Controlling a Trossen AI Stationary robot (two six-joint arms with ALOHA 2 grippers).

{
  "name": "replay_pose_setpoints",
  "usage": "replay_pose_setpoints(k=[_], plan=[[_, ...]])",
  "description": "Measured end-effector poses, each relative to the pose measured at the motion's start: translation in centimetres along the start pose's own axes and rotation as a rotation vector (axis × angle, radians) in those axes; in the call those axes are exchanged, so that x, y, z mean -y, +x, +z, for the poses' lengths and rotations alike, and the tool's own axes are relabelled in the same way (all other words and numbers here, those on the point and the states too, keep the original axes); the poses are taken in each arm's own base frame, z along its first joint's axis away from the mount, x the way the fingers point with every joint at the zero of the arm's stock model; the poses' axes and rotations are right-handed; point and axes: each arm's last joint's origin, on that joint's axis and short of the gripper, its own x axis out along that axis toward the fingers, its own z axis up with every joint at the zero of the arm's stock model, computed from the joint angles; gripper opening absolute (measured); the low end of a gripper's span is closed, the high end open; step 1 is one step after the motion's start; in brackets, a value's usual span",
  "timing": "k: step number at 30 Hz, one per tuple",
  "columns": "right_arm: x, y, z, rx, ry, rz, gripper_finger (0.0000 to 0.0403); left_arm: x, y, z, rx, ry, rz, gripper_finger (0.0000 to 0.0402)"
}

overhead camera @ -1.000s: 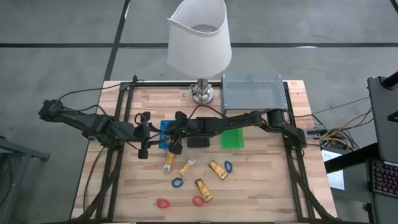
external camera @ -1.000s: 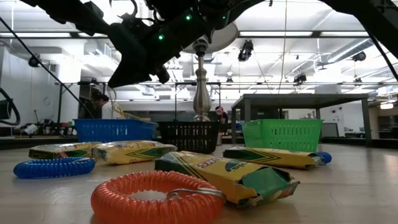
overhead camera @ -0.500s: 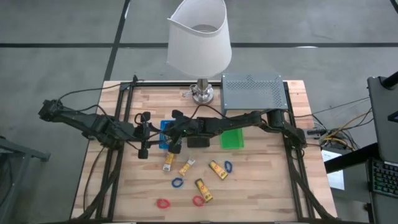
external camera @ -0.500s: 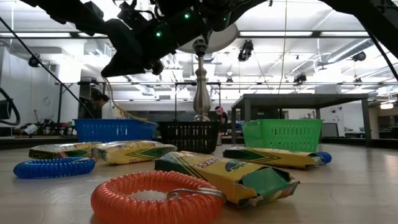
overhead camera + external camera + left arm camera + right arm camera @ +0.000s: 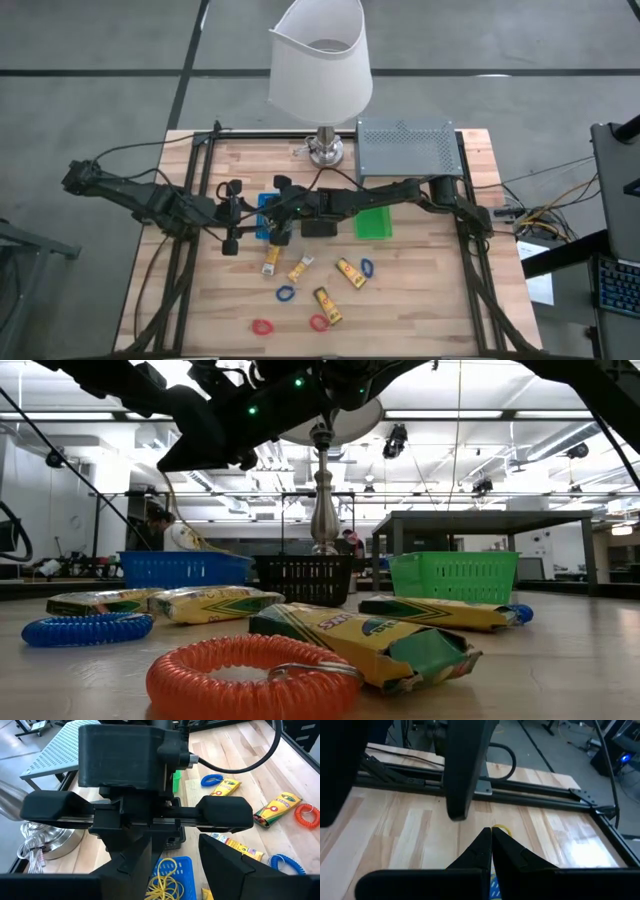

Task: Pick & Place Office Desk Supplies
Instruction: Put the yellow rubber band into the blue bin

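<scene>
Right gripper [image 5: 279, 222]: fingers pressed together, a yellow rubber band held, above the blue tray [image 5: 264, 216] holding yellow rubber bands [image 5: 167, 881]. Left gripper [image 5: 232, 214]: part open, empty. Nearest crayon packet [image 5: 271, 261] lies just table-front of the right gripper (nearer arm, I judge), long axis front-to-back.

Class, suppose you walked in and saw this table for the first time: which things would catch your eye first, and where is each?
A big white lamp stands at the table's far edge, beside a grey perforated shelf. Mid-table, both dark arms meet over the blue tray, which holds yellow rubber bands; the right gripper is shut, the left gripper open beside it. Nearer the front lie yellow crayon packets and red and blue coil rings.
</scene>
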Motion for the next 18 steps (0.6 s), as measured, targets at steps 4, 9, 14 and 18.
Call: replay_pose_setpoints(k=[4, 9, 14, 18], plan=[[0.0, 0.0, 0.1, 0.014, -0.006, 0.0, 0.0008, 0.0, 0.0, 0.0, 0.0, 0.0, 0.0, 0.0168], [0.0, 0.0, -0.1, -0.011, 0.012, 0.006, 0.0008, 0.0, 0.0, 0.0, 0.0, 0.0, 0.0, 0.0168], [-0.2, -0.1, -1.2, -0.126, 0.085, 0.014, 0.0008, 0.0, 0.0, 0.0, 0.0, 0.0, 0.0, 0.0168], [-0.1, -0.2, -2.2, -0.222, 0.135, 0.011, 0.0008, 0.0, 0.0, 0.0, 0.0, 0.0, 0.0, 0.0168]])
